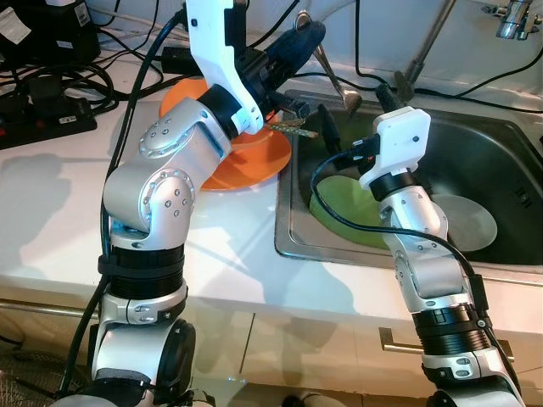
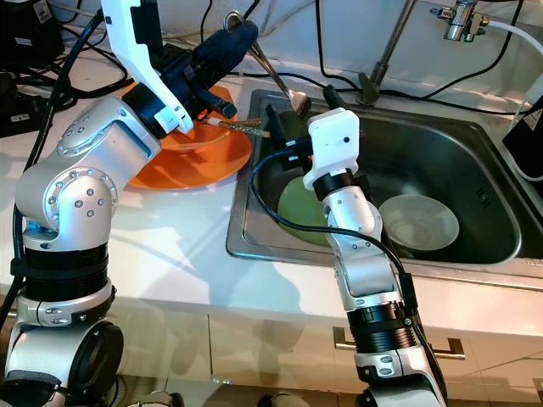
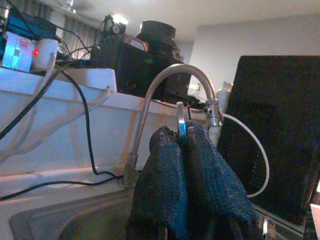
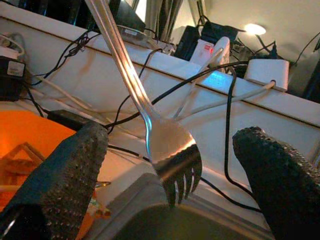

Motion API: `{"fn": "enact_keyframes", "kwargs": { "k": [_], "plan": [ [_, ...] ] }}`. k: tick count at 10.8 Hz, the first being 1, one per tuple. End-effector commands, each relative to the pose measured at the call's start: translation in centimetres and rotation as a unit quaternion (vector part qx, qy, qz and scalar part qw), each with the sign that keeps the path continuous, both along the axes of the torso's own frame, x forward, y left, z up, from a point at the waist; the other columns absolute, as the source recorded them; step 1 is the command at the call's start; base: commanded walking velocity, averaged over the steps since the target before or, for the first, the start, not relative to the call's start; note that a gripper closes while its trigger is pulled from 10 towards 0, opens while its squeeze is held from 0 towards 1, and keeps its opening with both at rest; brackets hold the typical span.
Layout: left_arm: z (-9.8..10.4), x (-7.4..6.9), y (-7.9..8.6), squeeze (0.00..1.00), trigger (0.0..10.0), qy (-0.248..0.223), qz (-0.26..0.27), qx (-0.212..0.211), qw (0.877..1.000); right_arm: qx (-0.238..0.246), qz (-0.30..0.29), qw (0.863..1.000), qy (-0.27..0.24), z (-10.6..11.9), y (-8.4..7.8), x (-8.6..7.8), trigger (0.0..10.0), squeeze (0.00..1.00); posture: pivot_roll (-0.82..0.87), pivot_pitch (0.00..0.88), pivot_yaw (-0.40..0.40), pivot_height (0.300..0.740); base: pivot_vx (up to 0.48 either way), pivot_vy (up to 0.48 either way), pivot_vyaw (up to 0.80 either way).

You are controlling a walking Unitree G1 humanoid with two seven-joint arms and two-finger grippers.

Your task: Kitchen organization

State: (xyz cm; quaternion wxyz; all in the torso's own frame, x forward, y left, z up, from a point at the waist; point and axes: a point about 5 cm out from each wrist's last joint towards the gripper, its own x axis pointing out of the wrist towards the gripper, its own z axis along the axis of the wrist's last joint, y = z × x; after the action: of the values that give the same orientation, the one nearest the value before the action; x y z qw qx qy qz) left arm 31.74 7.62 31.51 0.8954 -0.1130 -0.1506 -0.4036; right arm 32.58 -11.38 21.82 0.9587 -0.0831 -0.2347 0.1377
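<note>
My left end effector [image 2: 227,41] is clenched on the handle of a metal fork [image 2: 273,72], fingers [image 3: 210,175] pressed tight together around the thin metal edge, held up over the back rim of the sink [image 2: 475,144] near the orange plate [image 2: 212,161]. The fork slants down from that grip, tines [image 4: 180,175] hanging over the sink's back left corner, right between the two pads of my right end effector [image 4: 175,165], which is released wide, one finger [image 4: 70,175] on each side of the tines and neither touching them. That right end effector [image 2: 284,119] sits low at the left end of the sink, arm reaching up from below the tabletop [image 2: 170,246] edge. Out from there: a green plate [image 2: 297,208] lies in the sink bottom just beside my right forearm, and a whitish plate sits next to it toward the right. The orange plate rests on the white tabletop touching the sink's left edge, with a pair of wooden chopsticks [image 2: 237,125] lying across its rim. The faucet [image 3: 170,85] arches up behind the sink, and black cables [image 1: 51,85] and a power strip [image 1: 42,119] trail along the back of the tabletop.
</note>
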Motion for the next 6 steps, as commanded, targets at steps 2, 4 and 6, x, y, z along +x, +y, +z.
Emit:
{"fn": "enact_keyframes", "kwargs": {
  "k": [2, 4, 6],
  "plan": [
    [0.04, -0.48, -0.78, 0.00, 10.0, -0.008, -0.017, 0.016, 1.000, -0.007, -0.005, 1.000, -0.018, 0.81, -0.29, -0.21, 10.0, 0.00, -0.02, 0.060, -0.109, 0.740, 0.000, 0.000, 0.00],
    [-0.31, -0.47, -1.04, 0.00, 10.0, -0.004, -0.019, 0.028, 0.999, -0.004, -0.004, 1.000, -0.022, 0.92, -0.33, -0.24, 8.9, 0.00, -0.02, 0.056, -0.108, 0.740, 0.000, 0.000, 0.00],
    [-0.65, -0.37, -1.27, 0.00, 10.0, -0.002, -0.021, 0.045, 0.999, -0.003, -0.001, 1.000, -0.027, 1.03, -0.27, -0.34, 0.0, 0.00, -0.02, 0.046, -0.106, 0.740, 0.000, 0.000, 0.00]
  ]
}}
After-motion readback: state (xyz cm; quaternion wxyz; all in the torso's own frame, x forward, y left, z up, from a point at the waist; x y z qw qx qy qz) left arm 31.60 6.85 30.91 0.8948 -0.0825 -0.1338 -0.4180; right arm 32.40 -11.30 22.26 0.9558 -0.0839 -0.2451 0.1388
